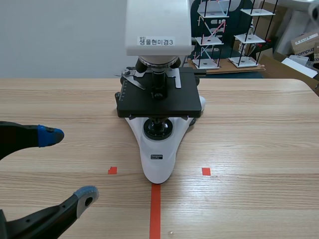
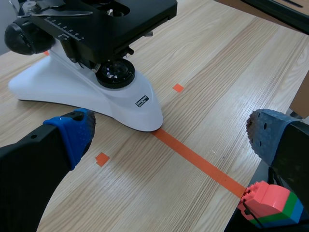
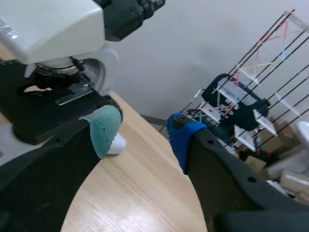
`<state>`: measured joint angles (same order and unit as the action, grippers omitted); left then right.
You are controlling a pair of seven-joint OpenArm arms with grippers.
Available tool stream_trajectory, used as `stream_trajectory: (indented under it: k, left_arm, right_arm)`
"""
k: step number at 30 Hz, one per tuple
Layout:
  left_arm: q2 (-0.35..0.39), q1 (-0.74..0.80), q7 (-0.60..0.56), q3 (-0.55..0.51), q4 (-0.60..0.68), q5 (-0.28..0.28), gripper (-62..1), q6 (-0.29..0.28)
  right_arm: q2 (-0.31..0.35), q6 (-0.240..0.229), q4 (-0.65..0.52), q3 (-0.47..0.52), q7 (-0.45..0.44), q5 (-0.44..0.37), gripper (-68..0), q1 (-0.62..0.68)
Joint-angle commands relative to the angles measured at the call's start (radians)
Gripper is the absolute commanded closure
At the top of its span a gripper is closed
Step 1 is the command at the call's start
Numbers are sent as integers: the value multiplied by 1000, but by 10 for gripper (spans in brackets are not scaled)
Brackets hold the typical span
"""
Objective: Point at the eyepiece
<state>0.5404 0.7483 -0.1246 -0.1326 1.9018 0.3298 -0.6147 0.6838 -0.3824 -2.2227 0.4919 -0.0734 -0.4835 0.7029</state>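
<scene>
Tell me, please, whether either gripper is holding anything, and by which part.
Nothing is held: the left gripper is open above the table, and the right gripper is open beside the microscope.

The microscope (image 1: 158, 130) has a glossy white base (image 1: 157, 164) and matt black stage (image 1: 183, 102); the table (image 1: 249, 134) is grained wood.
</scene>
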Motion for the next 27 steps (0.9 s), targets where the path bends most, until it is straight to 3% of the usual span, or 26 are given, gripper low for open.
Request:
stream_trajectory:
  k: [1,5,8,13,19,27]
  left_arm:
    - [3,2,-13,-3,8,10,-623,-2]
    - [3,2,-13,-3,8,10,-623,-2]
    - [3,2,-13,-3,8,10,-623,-2]
    - [3,2,-14,-3,8,10,-623,-2]
    - [3,2,-14,-3,8,10,-623,-2]
    - [3,2,-14,-3,8,10,-623,-2]
  right_arm:
    - [29,22,-3,14,25,-8,-179,-61]
    - [89,55,-3,14,103,-8,-86,-187]
    - [140,55,4,12,137,-45,-36,-274]
    - [227,55,68,-47,201,-116,-19,-450]
    - [295,80,192,-251,297,-158,-19,-745]
    - [274,80,369,-587,371,-192,-19,-1166]
